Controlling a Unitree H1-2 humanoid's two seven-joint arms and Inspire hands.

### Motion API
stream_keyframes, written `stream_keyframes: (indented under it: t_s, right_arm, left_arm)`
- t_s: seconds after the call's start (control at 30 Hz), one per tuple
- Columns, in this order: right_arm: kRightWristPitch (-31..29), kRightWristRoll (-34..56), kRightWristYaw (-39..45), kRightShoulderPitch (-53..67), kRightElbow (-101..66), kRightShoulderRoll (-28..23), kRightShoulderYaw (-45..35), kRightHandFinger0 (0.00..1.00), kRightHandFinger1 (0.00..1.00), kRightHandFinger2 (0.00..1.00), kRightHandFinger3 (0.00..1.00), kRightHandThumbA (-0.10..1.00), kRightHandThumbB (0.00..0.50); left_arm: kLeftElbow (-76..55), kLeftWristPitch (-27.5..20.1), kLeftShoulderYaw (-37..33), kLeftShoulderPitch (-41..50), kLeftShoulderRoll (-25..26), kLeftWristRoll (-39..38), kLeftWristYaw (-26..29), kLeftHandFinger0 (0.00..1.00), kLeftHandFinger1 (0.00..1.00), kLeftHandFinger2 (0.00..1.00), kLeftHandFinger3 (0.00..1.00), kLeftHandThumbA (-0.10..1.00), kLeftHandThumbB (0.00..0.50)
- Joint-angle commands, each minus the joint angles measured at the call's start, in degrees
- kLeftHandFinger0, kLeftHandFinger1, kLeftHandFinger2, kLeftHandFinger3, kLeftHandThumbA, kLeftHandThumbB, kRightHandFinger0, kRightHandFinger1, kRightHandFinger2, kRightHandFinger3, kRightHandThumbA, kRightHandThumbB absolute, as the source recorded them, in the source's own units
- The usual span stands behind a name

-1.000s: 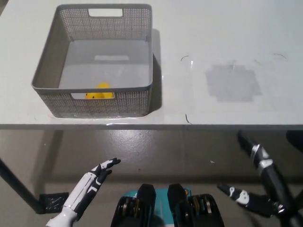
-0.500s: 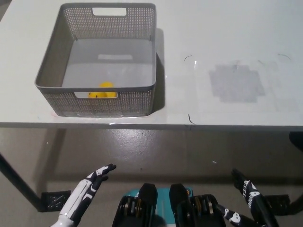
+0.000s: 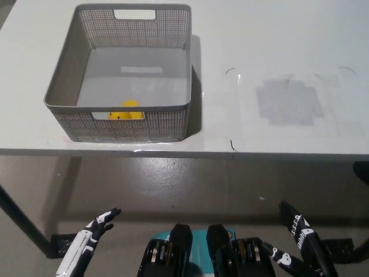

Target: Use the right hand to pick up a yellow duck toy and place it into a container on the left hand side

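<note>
A grey mesh basket [image 3: 69,86] stands on the left part of the white surface [image 3: 277,46], close to its near edge. Inside it, against the near wall, lies the yellow duck toy [image 3: 125,111] — only partly seen, over the rim and through the handle cutout in that wall. To the right of the basket the surface shows a greyish smudged patch [image 3: 288,103] and a few thin dark marks.

Both hands are down below the edge of the surface, over the floor [image 3: 173,179], well apart from the basket. The white left hand [image 3: 92,234] is at the lower left, its fingers stretched out and pointing up toward the surface, holding nothing. The black right hand [image 3: 297,234] is at the lower right — fingers spread apart and likewise empty, with one finger reaching up and another angled toward the picture's middle.
</note>
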Motion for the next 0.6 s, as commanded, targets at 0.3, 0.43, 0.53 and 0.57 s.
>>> stream_keyframes:
  t_s: [0.3,0.43,0.53,0.57]
  right_arm:
    - [-1.63,3.45,2.08,0.6,-0.98,-1.14,-0.82,1.0,1.0,1.0,1.0,1.0,0.361]
    - [-1.64,3.59,2.24,-0.04,-0.67,-1.63,-0.91,1.0,1.0,1.0,1.0,1.0,0.365]
    - [-1.17,3.83,2.18,0.58,-0.79,-1.5,-0.68,1.0,1.0,1.0,1.0,1.0,0.357]
    - [-1.15,3.99,2.14,0.56,-0.7,-1.49,-0.67,1.0,1.0,1.0,1.0,1.0,0.357]
  left_arm:
    - [-0.03,-3.01,-0.31,0.71,-1.21,-1.97,0.39,1.0,1.0,1.0,1.0,1.0,0.372]
    - [0.47,-3.86,-0.53,-0.13,-1.4,-1.31,0.56,1.0,1.0,1.0,1.0,1.0,0.338]
    - [0.27,-3.34,-0.65,-0.13,-1.22,-0.86,0.5,1.0,1.0,1.0,1.0,1.0,0.335]
    - [0.32,-3.12,-0.69,-0.36,-1.18,-0.8,0.46,1.0,1.0,1.0,1.0,1.0,0.336]
